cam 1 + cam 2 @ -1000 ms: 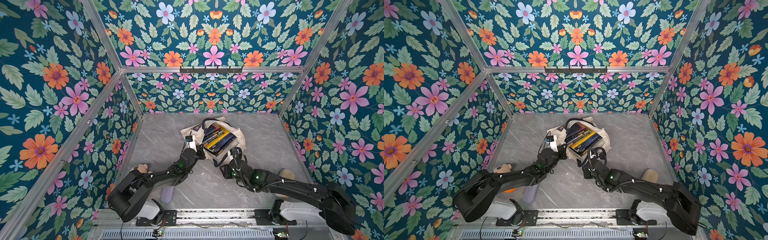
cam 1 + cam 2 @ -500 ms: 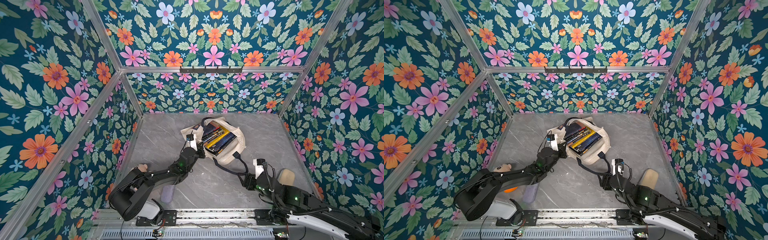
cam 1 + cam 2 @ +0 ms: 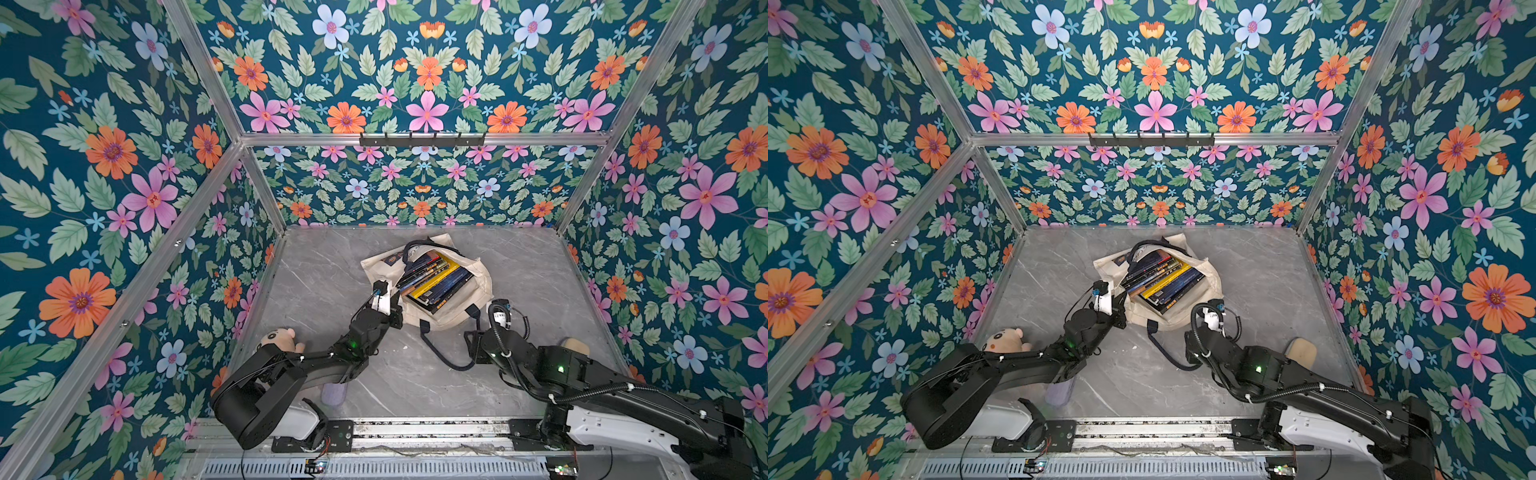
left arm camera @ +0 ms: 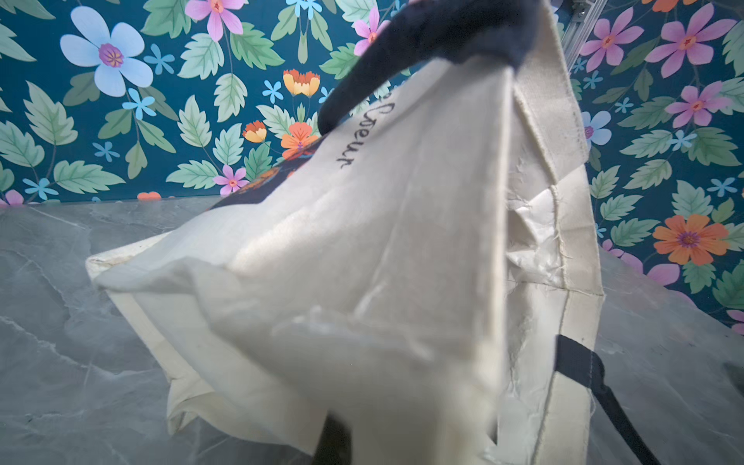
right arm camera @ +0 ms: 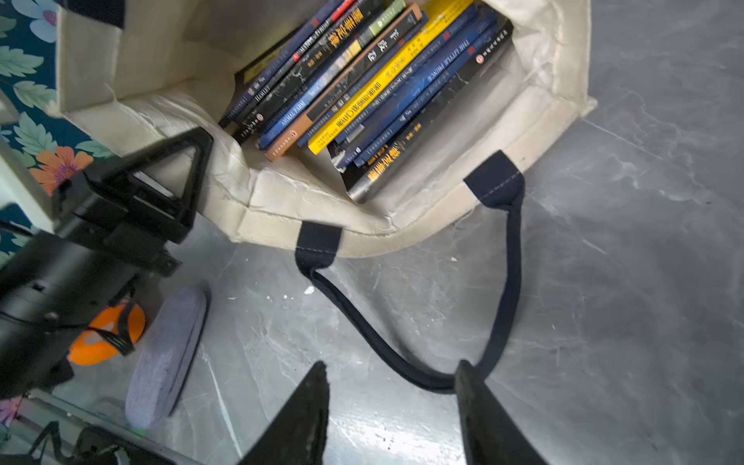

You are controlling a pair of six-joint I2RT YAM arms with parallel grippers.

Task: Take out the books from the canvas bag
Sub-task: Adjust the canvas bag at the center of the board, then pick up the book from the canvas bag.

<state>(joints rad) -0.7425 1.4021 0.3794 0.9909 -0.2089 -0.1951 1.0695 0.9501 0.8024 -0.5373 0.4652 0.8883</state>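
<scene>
Squarely in the middle of the grey marbled bench (image 3: 540,270) sits the canvas bag (image 3: 482,278), its mouth gaping upward. The books (image 3: 436,282) are all inside it, packed together as one slanted stack with spines and edges showing: mostly navy, one bright yellow, one reading "Animal Farm".

The left claw (image 3: 397,313) is clenched on the bag's cream rim, on the side nearest the left arm. The left wrist view is filled with canvas and a navy strap.

The right claw (image 5: 392,366) is released, its jaws standing apart, low over the bench just in front of the bag. The navy handle (image 5: 509,282) trails from the near rim in a loop across the bench. Its bend passes right by one of that claw's fingers (image 5: 483,402) and is not pinched.

A lilac pouch (image 5: 165,354) and a plush toy (image 3: 278,338) lie by the left arm.
</scene>
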